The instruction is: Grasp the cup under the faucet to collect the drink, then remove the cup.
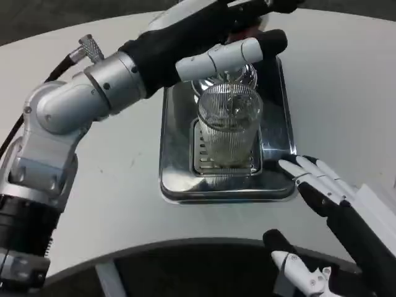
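Observation:
A clear ribbed cup [228, 122] stands upright on the grate of a shiny metal drip tray [177, 162], under the faucet [230, 73]. My left hand [216, 31] reaches over the top of the dispenser, above and behind the cup, its fingers stretched across the faucet; whether it presses anything is hidden. My right hand [322, 185] hovers at the tray's near right corner, fingers spread and holding nothing, a short way right of the cup and not touching it.
The white round table [346, 93] extends to the right and left of the tray. Its near edge curves just below the tray, with dark floor beneath. My left forearm [80, 105] crosses the table's left half.

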Controlling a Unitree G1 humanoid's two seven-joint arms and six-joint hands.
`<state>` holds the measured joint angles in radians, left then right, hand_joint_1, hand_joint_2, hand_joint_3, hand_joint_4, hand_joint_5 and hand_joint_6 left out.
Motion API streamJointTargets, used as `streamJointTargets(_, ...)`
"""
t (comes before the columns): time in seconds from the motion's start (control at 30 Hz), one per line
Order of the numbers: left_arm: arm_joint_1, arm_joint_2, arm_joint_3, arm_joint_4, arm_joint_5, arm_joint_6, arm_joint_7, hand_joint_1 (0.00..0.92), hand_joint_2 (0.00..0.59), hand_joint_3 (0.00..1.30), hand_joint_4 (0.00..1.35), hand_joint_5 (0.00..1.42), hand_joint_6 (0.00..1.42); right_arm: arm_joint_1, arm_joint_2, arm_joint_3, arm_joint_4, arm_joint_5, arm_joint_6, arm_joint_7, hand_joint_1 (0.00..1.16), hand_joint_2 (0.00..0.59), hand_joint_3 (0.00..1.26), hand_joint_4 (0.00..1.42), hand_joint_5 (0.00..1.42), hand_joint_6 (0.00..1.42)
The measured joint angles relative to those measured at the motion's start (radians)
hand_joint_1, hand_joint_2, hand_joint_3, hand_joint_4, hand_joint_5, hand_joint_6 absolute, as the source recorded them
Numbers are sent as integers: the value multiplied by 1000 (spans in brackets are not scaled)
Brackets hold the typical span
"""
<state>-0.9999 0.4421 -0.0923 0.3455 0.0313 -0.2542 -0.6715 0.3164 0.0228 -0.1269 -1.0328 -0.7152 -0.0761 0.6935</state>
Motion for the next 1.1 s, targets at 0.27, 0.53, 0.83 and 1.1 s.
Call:
streamJointTargets(0.27, -5, 2, -3, 4, 14, -10, 1, 0, 84, 106, 0, 0, 192, -15, 8, 30, 0, 1, 103, -1, 417, 410, 96, 32, 26, 95)
streamJointTargets(0.53, -12, 2, -6, 14, 20, -22, 2, 0, 84, 106, 0, 0, 192, -78, 6, 92, 0, -3, 247, -26, 434, 347, 27, 0, 5, 104)
streamJointTargets(0.83, -17, 2, -7, 23, 20, -28, 2, 0, 83, 105, 0, 0, 205, -131, -4, 160, 46, -7, 328, -129, 584, 284, 0, 0, 0, 100)
streamJointTargets(1.1, -22, 2, -8, 30, 20, -32, 2, 0, 87, 113, 0, 0, 209, -196, -13, 228, 143, -24, 347, -241, 644, 262, 0, 0, 0, 72)
